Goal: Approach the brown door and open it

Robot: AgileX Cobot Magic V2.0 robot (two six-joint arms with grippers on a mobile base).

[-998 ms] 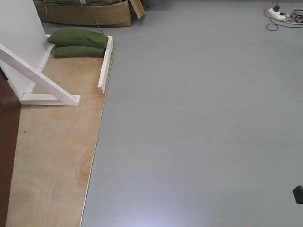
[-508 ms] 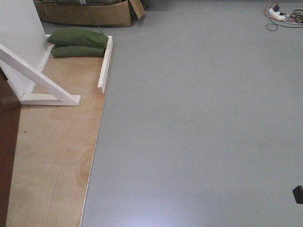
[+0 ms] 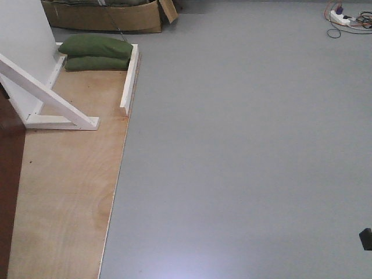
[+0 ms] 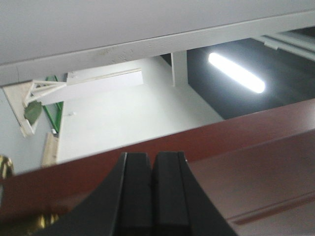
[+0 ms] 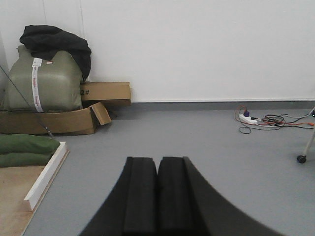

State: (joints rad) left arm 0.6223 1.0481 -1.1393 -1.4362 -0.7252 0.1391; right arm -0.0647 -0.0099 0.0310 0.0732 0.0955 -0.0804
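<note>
The brown door [image 4: 256,147] stands on the robot's left, close ahead of the left gripper [image 4: 152,169], pads pressed together on nothing; a blurred brass glint [image 4: 42,223] (likely the handle) shows lower left of it; the right gripper [image 5: 158,169], likewise closed and empty, faces open floor [image 5: 221,142]; the left arm is nearer.

Smooth grey floor [image 3: 244,145]: wide and unobstructed across the centre and right of the front view. Left side: pale plywood floor sheet [image 3: 64,197], carrying a slanted white wooden brace [image 3: 52,99] against a white wall panel [image 3: 20,35], a low white wooden rail [image 3: 129,78] and two stacked green sandbags [image 3: 96,52]. Far edge: brown cardboard box [image 3: 110,17]; white power strip with tangled cables [image 3: 343,17] in the right corner. Glossy reddish-brown door [image 4: 256,162]: blocks the way close ahead of the left tool [image 4: 152,162].
</note>
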